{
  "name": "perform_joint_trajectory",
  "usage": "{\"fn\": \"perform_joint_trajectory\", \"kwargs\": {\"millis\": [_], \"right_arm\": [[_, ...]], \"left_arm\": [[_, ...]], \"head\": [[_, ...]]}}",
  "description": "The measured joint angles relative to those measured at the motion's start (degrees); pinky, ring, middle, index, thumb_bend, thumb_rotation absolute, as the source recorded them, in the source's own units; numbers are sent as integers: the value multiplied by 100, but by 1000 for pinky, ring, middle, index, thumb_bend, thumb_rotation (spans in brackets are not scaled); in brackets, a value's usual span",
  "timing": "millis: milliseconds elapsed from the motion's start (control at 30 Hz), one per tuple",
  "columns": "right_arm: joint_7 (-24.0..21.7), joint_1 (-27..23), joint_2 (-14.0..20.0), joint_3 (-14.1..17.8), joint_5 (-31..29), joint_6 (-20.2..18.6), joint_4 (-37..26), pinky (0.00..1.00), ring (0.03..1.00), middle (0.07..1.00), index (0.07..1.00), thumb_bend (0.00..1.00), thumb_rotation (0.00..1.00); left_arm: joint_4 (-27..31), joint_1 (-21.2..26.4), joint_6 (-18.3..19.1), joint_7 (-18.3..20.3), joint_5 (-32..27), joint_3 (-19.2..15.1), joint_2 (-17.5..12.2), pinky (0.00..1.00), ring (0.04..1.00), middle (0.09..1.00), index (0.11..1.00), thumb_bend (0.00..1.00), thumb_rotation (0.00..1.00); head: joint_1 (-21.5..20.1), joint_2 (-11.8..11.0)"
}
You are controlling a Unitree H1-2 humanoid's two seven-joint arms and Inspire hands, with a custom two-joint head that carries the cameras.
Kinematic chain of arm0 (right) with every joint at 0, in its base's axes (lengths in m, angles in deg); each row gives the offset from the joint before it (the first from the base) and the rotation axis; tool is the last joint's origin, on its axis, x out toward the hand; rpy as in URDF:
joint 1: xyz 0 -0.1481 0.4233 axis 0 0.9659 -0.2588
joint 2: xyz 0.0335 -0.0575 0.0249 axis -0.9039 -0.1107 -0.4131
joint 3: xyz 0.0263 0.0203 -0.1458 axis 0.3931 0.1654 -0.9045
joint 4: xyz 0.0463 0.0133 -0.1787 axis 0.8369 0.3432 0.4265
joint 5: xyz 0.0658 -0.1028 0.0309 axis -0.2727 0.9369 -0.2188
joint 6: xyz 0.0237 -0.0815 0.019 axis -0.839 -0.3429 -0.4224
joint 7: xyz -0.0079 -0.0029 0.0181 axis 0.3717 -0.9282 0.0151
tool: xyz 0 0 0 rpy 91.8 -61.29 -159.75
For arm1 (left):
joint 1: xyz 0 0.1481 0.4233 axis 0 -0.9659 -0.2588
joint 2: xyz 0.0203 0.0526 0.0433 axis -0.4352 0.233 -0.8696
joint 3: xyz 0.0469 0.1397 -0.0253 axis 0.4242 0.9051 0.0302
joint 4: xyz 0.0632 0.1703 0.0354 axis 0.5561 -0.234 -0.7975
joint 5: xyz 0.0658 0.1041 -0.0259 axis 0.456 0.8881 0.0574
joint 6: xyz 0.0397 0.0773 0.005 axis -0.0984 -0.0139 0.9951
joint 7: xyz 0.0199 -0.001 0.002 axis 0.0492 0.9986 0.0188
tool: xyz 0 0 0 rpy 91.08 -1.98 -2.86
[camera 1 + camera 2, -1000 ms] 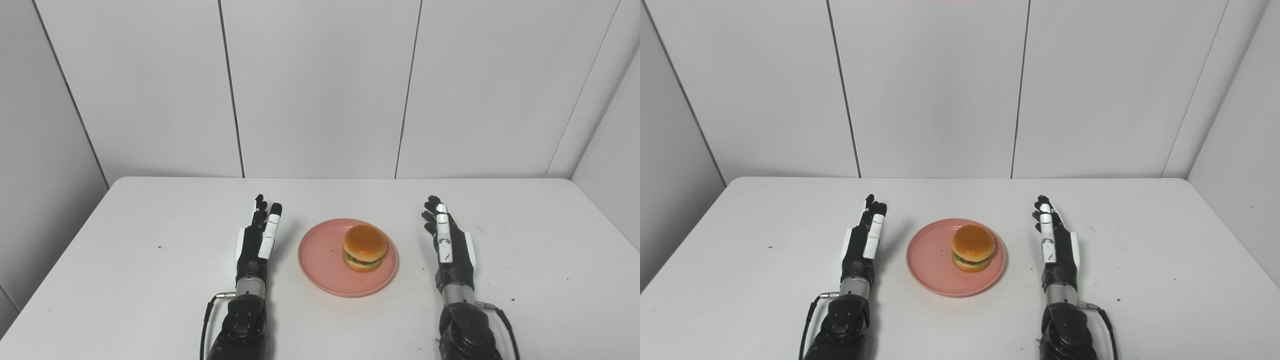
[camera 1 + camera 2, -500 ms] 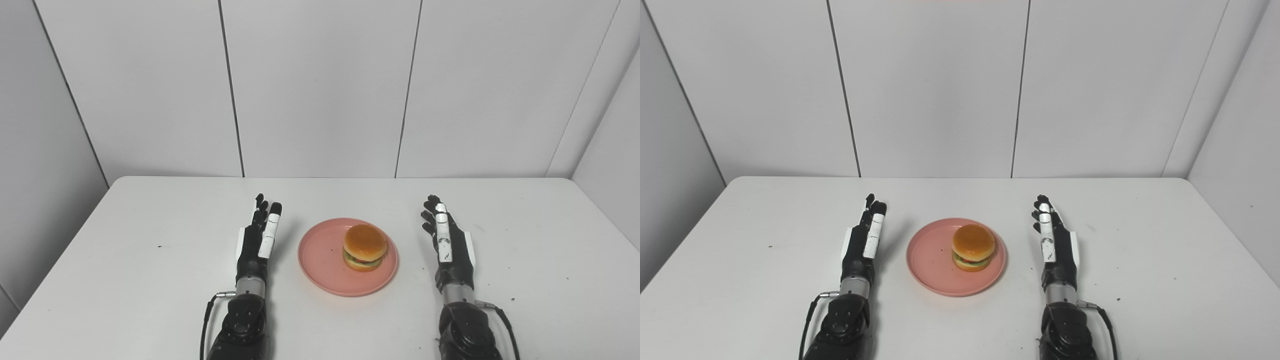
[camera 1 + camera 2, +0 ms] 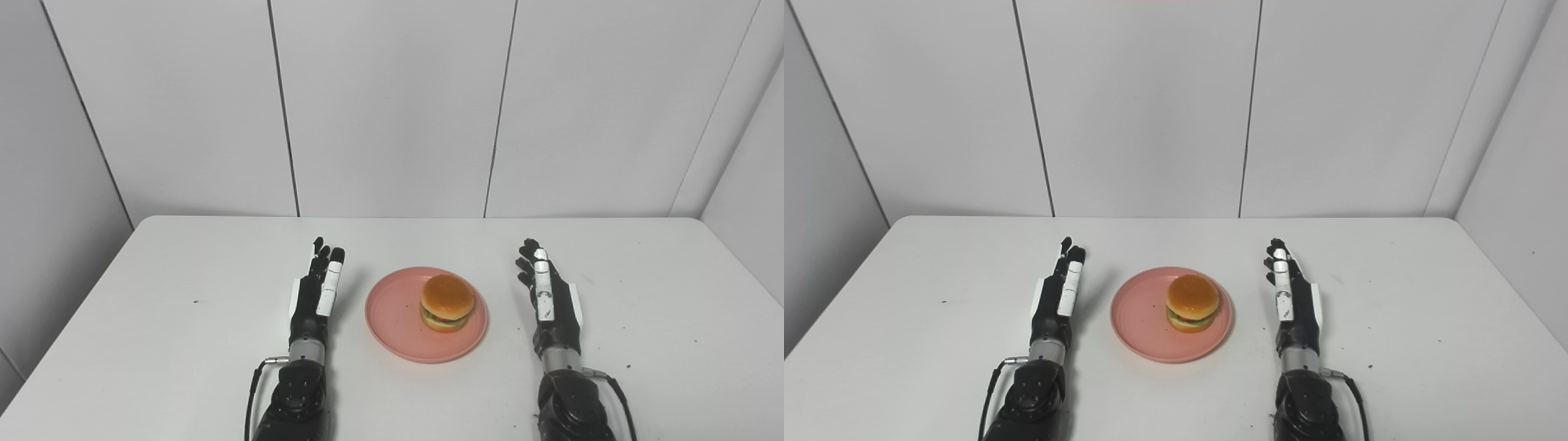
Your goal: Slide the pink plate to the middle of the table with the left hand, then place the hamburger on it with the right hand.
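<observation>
Round pink plastic plate [image 3: 398, 318] at mid white tabletop [image 3: 153, 318], golden-bunned toy hamburger [image 3: 446, 303] seated on its right half — both task steps judged complete. Left hand [image 3: 315, 294] and right hand [image 3: 548, 300] flanking plate, apart from it, fingers extended, holding nothing. No further placement required — only withdrawal of arms, if anything.

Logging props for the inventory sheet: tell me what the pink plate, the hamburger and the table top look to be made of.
Pink plate: probably plastic or melamine; even matte pink with a thin raised rim.
Hamburger: likely a plastic or foam replica; the bun is uniformly smooth and the layers too tidy.
Table: looks like white laminate, matte, with small dark specks.
</observation>
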Motion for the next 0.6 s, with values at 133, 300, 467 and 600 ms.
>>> {"fn": "perform_joint_trajectory", "kwargs": {"millis": [133, 300, 467, 600], "right_arm": [[-1, 7, 0, 6, -16, -34, -22, 898, 874, 875, 864, 814, 1000], [0, 23, 0, -1, 0, -55, -48, 885, 874, 876, 864, 803, 1000], [-15, 36, -1, -6, -8, -56, -66, 902, 880, 881, 869, 811, 1000], [-8, 39, -1, -17, 23, -70, -73, 885, 867, 872, 862, 823, 1000]], "left_arm": [[18, -9, 3, 3, -4, 2, 0, 1000, 1000, 977, 987, 939, 953], [38, -20, 5, 12, -6, 11, 0, 1000, 1000, 977, 988, 918, 956], [49, -30, 5, 37, -44, 11, 0, 1000, 1000, 977, 991, 917, 956], [52, -30, 11, 38, -61, 11, 0, 1000, 1000, 975, 986, 935, 956]], "head": [[0, 17], [-9, 18], [0, 18], [0, 26]]}}
